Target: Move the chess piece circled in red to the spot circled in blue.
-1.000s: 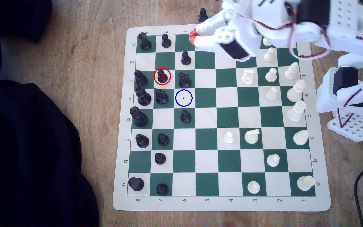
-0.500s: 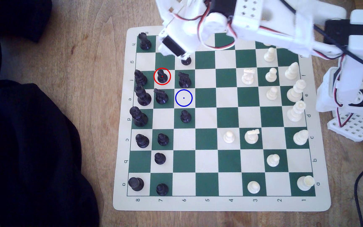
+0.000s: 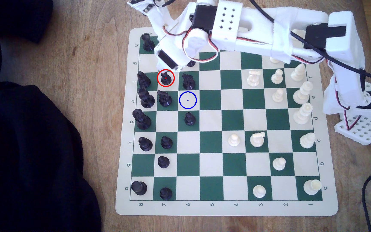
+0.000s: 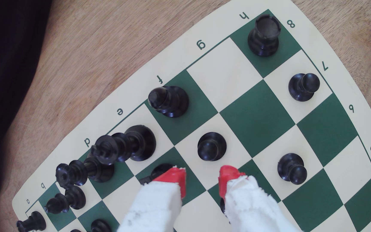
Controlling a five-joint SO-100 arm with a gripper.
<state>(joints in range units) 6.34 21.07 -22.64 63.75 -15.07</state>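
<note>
Pawn (image 3: 165,78) (image 4: 211,146) in the red ring stands upright on its cream square in the f row, a black knight (image 3: 188,81) one square toward the exterior view's right. The gripper (image 4: 202,181) hangs just above it with its red-tipped fingers (image 4: 173,178) spread apart — nothing between them, the pawn just beyond the tips in the wrist view. The spot (image 3: 188,100) — a cream square with a blue ring and dot — lies bare beside another knight (image 3: 164,98) on the chessboard (image 3: 211,207), which rests on the wooden desk (image 3: 104,67).
</note>
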